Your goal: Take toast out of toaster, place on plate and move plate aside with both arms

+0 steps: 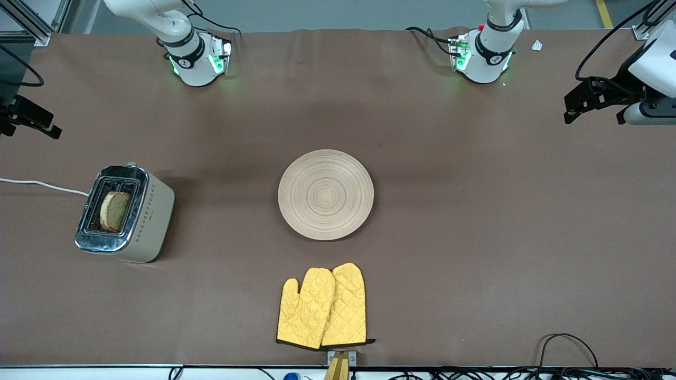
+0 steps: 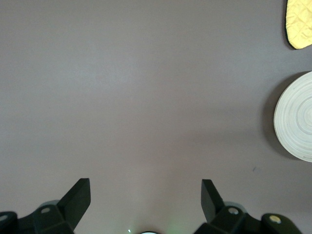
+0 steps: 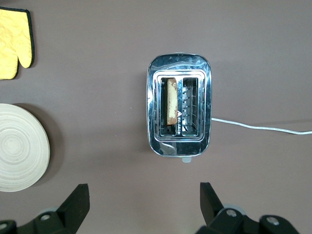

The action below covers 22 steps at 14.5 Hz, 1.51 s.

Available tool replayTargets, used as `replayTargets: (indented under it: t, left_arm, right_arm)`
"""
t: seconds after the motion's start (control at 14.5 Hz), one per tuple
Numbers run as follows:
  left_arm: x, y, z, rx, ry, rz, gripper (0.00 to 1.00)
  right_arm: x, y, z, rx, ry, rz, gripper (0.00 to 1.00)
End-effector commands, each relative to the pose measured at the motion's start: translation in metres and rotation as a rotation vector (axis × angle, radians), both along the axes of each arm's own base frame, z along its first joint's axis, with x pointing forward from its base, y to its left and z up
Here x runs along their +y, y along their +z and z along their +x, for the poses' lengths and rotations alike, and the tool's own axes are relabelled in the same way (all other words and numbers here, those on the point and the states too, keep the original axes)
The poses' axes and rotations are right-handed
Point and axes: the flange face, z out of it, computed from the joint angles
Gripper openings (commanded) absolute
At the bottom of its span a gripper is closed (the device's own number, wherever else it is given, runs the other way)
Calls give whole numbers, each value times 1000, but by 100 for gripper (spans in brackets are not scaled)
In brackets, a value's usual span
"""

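In the front view, the plate (image 1: 326, 195) lies flat at the middle of the brown counter (image 1: 475, 237). The toast (image 1: 114, 211) stands on edge in one slot of the toaster (image 1: 124, 214), which sits toward the right arm's end of the counter, well apart from the plate. A pair of yellow oven mitts (image 1: 322, 306) lies overlapped, nearer to the front camera than the plate. The left gripper (image 1: 591, 100) hangs over the left arm's end of the counter, and the right gripper (image 1: 29, 119) hangs over the right arm's end, above the toaster's white cord (image 1: 42, 184). Both arms wait, holding nothing.

In the left wrist view, the left gripper's fingers (image 2: 78, 197) are spread wide over bare counter, with nothing between them. The plate's edge (image 2: 297, 117) and the tip of a mitt (image 2: 300, 22) show at the frame's border.

In the right wrist view, the right gripper's fingers (image 3: 78, 200) are likewise spread wide and empty, above the toaster (image 3: 179, 109). The toast (image 3: 171, 101) fills one slot; the slot beside it shows only wire guides. Part of the plate (image 3: 19, 146) and one mitt (image 3: 14, 41) also show.
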Motion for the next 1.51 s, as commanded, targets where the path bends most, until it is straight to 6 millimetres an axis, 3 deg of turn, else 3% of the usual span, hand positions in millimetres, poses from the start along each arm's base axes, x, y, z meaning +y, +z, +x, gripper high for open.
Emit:
replayTargets:
  t: [0.0, 0.41, 0.69, 1.1, 1.44]
  left_arm:
    - [0, 5, -1, -2, -19, 18, 100]
    - [3, 6, 0, -6, -16, 16, 100]
    - [5, 5, 0, -3, -17, 18, 100]
    - [5, -3, 2, 14, -24, 17, 100]
    - [3, -3, 3, 13, -24, 16, 100]
  right_arm:
    - [-2, 2, 2, 0, 7, 2, 100]
    - [-3, 0, 4, -1, 0, 2, 100]
    - [-1, -18, 17, 8, 2, -6, 100]
    - [9, -100, 59, 136, 0, -38, 100]
    - [-13, -177, 91, 182, -10, -73, 100]
